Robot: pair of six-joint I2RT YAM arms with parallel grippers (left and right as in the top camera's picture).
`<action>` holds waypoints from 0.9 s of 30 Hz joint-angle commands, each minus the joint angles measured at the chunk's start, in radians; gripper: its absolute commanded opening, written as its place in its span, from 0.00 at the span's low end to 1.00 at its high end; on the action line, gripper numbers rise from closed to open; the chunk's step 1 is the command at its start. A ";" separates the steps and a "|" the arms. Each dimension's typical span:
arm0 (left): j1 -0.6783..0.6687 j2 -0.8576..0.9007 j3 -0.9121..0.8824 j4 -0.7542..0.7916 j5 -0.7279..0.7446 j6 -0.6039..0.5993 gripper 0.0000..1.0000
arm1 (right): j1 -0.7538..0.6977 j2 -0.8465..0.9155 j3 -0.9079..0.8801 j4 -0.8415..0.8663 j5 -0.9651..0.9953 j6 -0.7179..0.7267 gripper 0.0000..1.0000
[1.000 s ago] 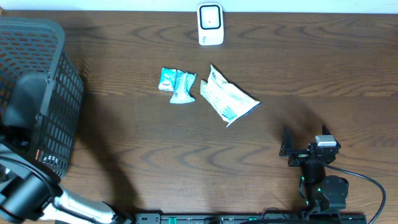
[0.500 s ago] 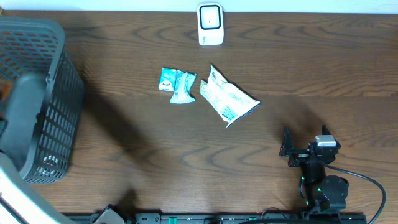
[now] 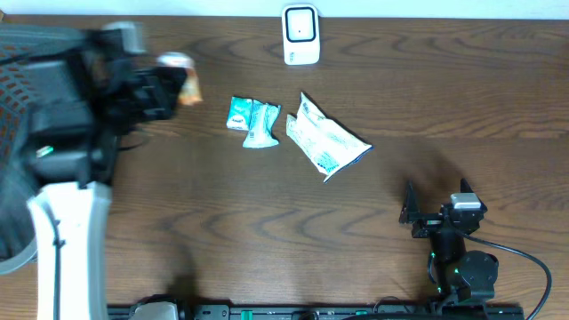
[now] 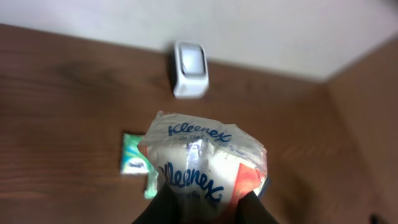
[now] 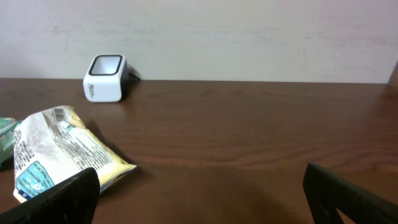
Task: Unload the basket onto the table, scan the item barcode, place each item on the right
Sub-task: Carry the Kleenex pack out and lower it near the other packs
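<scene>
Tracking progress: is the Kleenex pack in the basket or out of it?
Out: the left gripper holds the Kleenex pack above the table, with the scanner ahead of it.

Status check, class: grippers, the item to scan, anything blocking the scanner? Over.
Left gripper shut on Kleenex pack, held above the table. Right gripper open, empty. Scanner ahead, unblocked; teal packets and white bag lie off to the side.

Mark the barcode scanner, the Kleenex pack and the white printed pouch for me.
barcode scanner (image 4: 191,63): left wrist view, on its front window.
Kleenex pack (image 4: 202,168): left wrist view, on its printed front.
white printed pouch (image 3: 324,139): overhead view, on its middle.
</scene>
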 commanded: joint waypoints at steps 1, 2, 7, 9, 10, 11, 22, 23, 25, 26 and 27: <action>-0.175 0.089 -0.006 0.013 -0.257 0.053 0.07 | -0.002 -0.004 -0.002 -0.005 0.001 0.010 0.99; -0.211 0.114 -0.006 0.022 -0.306 0.054 0.08 | -0.002 -0.004 -0.002 -0.005 0.002 0.010 0.99; -0.340 0.263 -0.006 0.075 -0.640 0.078 0.08 | -0.002 -0.004 -0.002 -0.005 0.002 0.010 0.99; -0.357 0.318 -0.006 0.081 -0.776 0.088 0.08 | -0.002 -0.004 -0.002 -0.005 0.002 0.010 0.99; -0.360 0.345 -0.006 0.081 -0.835 0.087 0.08 | -0.002 -0.004 -0.002 -0.005 0.002 0.010 0.99; -0.361 0.374 -0.006 0.080 -0.892 0.087 0.08 | -0.002 -0.004 -0.002 -0.005 0.002 0.010 0.99; -0.355 0.568 -0.006 0.062 -0.952 0.047 0.17 | -0.002 -0.004 -0.002 -0.005 0.002 0.010 0.99; -0.355 0.574 -0.006 0.066 -0.951 0.038 0.17 | -0.002 -0.004 -0.002 -0.005 0.001 0.010 0.99; -0.355 0.583 -0.006 0.070 -0.935 0.033 0.22 | -0.002 -0.004 -0.002 -0.005 0.001 0.010 0.99; -0.355 0.583 -0.006 0.072 -0.927 0.033 0.24 | -0.002 -0.004 -0.002 -0.005 0.002 0.010 0.99; -0.355 0.583 -0.006 0.073 -0.926 0.033 0.28 | -0.002 -0.004 -0.002 -0.005 0.001 0.010 0.99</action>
